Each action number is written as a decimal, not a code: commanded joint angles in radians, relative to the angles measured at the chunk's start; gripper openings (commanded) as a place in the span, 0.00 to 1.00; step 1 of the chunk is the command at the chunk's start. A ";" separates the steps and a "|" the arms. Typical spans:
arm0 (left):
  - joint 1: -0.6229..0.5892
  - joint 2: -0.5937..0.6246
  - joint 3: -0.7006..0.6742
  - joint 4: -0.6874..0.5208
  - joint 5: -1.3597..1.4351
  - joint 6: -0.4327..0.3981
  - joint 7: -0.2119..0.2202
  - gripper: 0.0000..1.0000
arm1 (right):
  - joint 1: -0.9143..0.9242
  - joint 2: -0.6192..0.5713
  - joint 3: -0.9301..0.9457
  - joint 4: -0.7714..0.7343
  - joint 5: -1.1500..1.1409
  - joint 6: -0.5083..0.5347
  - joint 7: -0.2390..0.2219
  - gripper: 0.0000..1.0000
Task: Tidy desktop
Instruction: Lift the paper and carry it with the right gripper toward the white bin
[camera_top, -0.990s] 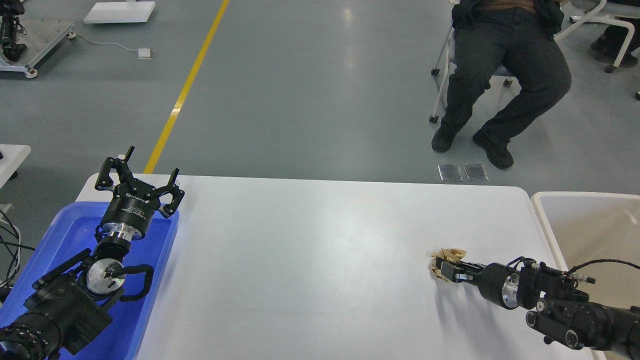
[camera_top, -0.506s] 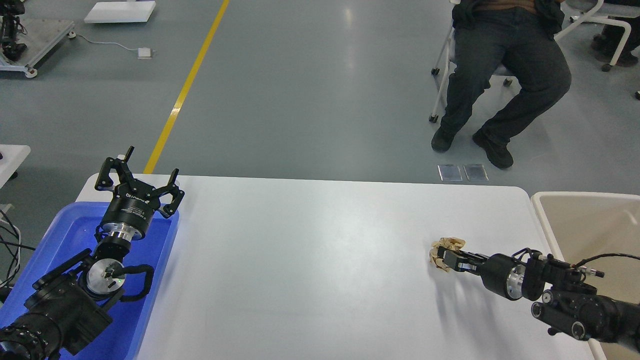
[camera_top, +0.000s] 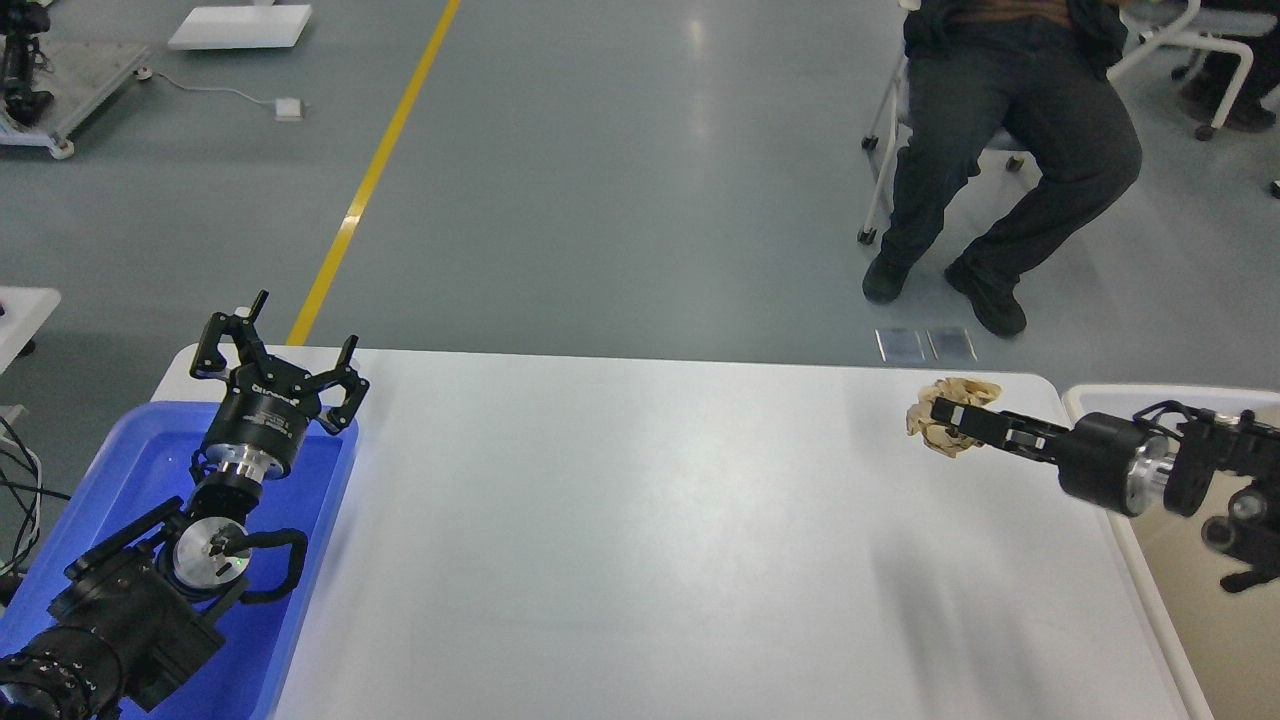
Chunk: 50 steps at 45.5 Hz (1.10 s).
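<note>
The white desktop (camera_top: 640, 540) fills the middle of the head view. My right gripper (camera_top: 945, 413) is shut on a crumpled tan paper wad (camera_top: 940, 432) and holds it in the air above the desktop's far right corner. My left gripper (camera_top: 278, 358) is open and empty, held over the far end of the blue tray (camera_top: 80, 500) at the desktop's left edge.
An off-white bin (camera_top: 1200, 600) stands just off the desktop's right edge, under my right arm. A seated person (camera_top: 1000, 150) and a chair are beyond the far edge. A yellow floor line (camera_top: 370, 180) runs past the left.
My right gripper has lifted the paper wad off the desktop and carried it up and toward the far right corner. The left arm has not moved.
</note>
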 joint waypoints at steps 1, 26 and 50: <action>0.000 0.000 0.000 0.000 0.000 0.000 0.000 1.00 | 0.166 -0.213 0.002 0.173 0.014 0.110 -0.006 0.00; 0.000 0.000 0.000 0.000 0.000 0.000 0.000 1.00 | 0.226 -0.241 -0.018 -0.191 0.421 0.329 -0.017 0.00; 0.000 0.000 0.000 0.000 0.000 -0.001 0.001 1.00 | -0.133 0.107 0.013 -0.833 1.368 0.334 -0.443 0.00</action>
